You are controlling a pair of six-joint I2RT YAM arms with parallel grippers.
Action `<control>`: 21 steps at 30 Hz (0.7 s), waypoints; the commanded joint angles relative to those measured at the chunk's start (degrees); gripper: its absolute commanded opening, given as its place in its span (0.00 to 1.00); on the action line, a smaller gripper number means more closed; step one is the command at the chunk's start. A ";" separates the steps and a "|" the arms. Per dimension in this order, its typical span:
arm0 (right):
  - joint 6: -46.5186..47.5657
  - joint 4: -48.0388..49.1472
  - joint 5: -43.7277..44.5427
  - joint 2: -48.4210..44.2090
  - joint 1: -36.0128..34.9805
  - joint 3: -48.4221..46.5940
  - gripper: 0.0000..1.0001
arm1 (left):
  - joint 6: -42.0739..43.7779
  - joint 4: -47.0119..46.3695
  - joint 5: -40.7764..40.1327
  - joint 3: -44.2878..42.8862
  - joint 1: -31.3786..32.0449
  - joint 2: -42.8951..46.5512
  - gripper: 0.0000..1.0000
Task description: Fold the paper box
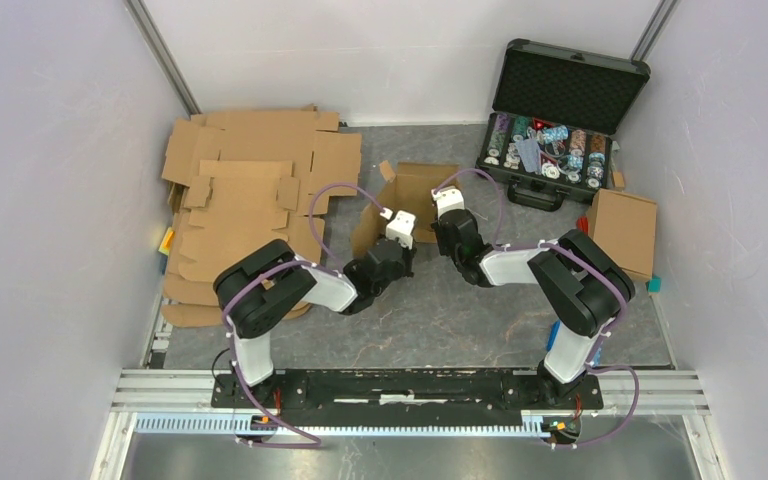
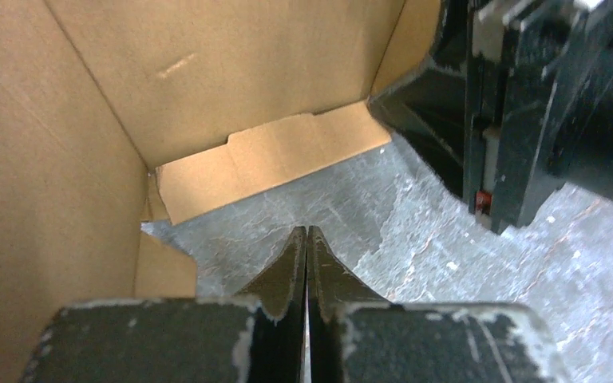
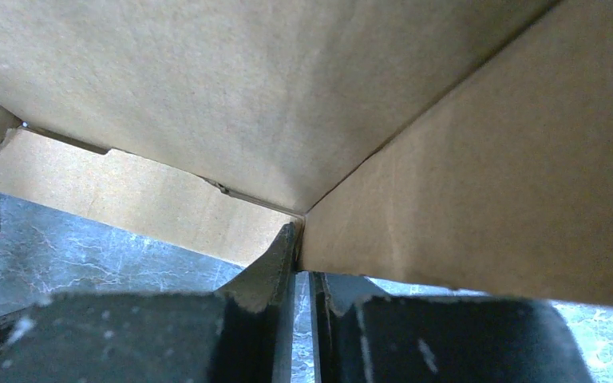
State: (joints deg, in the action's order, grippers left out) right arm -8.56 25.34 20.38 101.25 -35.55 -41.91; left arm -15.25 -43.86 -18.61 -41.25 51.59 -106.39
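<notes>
The paper box (image 1: 417, 186) is a brown cardboard box, partly set up, standing open in the middle of the table. My left gripper (image 1: 401, 222) is at its near left side. In the left wrist view the left gripper (image 2: 306, 233) is shut and empty just above the grey table, with the box walls (image 2: 231, 72) to the left and ahead. My right gripper (image 1: 446, 203) is at the box's right wall. In the right wrist view the right gripper (image 3: 299, 233) is closed on the lower edge of a box wall (image 3: 479, 199) beside a corner fold.
A stack of flat cardboard blanks (image 1: 245, 200) lies at the left. An open black case of poker chips (image 1: 555, 130) stands at the back right. A finished brown box (image 1: 624, 230) sits at the right. My right arm (image 2: 527, 104) shows close in the left wrist view.
</notes>
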 commanded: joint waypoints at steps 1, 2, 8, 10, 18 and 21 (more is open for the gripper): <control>-2.06 -7.57 -5.57 2.04 -0.74 1.61 0.13 | -9.13 -5.57 -2.64 -2.38 -0.87 -1.55 0.02; -2.01 -7.54 -5.67 2.05 -0.70 1.66 0.13 | -10.43 -6.64 -2.79 -2.26 -0.96 -1.92 0.02; -1.91 -7.55 -5.86 1.93 -0.81 1.66 0.12 | -19.32 -6.55 -7.77 -3.32 -1.32 -3.53 0.02; -1.91 -7.50 -5.93 1.83 -0.83 1.66 0.12 | -21.92 -2.95 -10.77 -4.58 -1.32 -3.65 0.02; -1.95 -7.40 -6.05 1.75 -0.95 1.74 0.12 | -24.25 1.44 -10.93 -8.60 -1.34 -5.72 0.02; -1.82 -7.27 -6.02 1.67 -0.99 1.86 0.12 | -25.22 2.29 -11.14 -9.68 -1.34 -7.00 0.02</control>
State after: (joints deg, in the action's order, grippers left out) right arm -8.10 25.47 19.73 101.25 -35.62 -41.91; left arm -35.55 -43.81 -27.38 -48.62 50.57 -111.13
